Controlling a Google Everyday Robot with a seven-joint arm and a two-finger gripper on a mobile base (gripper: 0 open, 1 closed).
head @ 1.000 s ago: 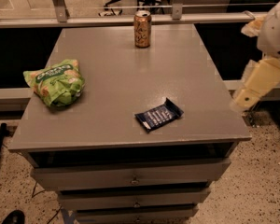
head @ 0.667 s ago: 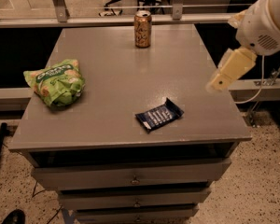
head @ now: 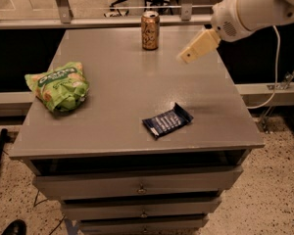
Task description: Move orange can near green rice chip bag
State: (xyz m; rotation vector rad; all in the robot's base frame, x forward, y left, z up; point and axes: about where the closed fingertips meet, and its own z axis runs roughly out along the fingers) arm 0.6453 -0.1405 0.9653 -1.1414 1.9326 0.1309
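Hovering inside the table [head: 117, 97]'s right edge, your gripper [head: 188, 55] (open or closed, you cannot tell) has the orange can [head: 150, 31] near left, the green rice chip bag [head: 59, 86] far left.

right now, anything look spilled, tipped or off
Nothing stands out: the orange can stands upright at the far edge, the green rice chip bag and blue wrapper lie intact, and the gripper hangs right of the can.
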